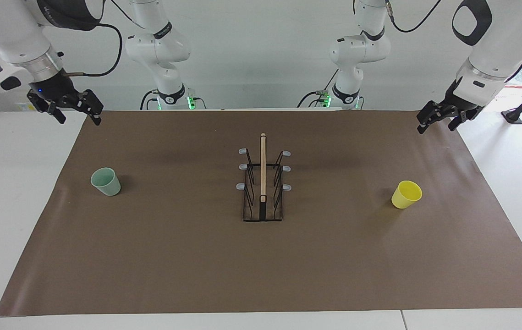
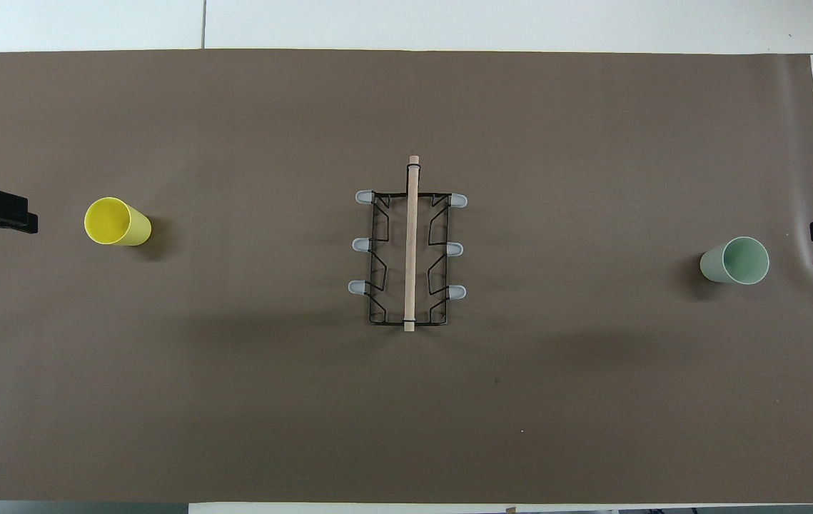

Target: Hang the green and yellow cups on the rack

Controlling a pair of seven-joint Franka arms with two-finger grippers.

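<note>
My left claw [image 1: 439, 120] and right claw [image 1: 75, 111] hang wide open and empty over the table's [image 1: 261, 275] end edges; green cup [image 1: 106, 181], yellow cup [image 1: 406, 194] flank the central rack [image 1: 263, 183].

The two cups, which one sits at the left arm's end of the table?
The yellow cup; it stands upright toward the left arm's end, on the brown mat. The green cup stands toward the right arm's end, with the rack between them.
</note>
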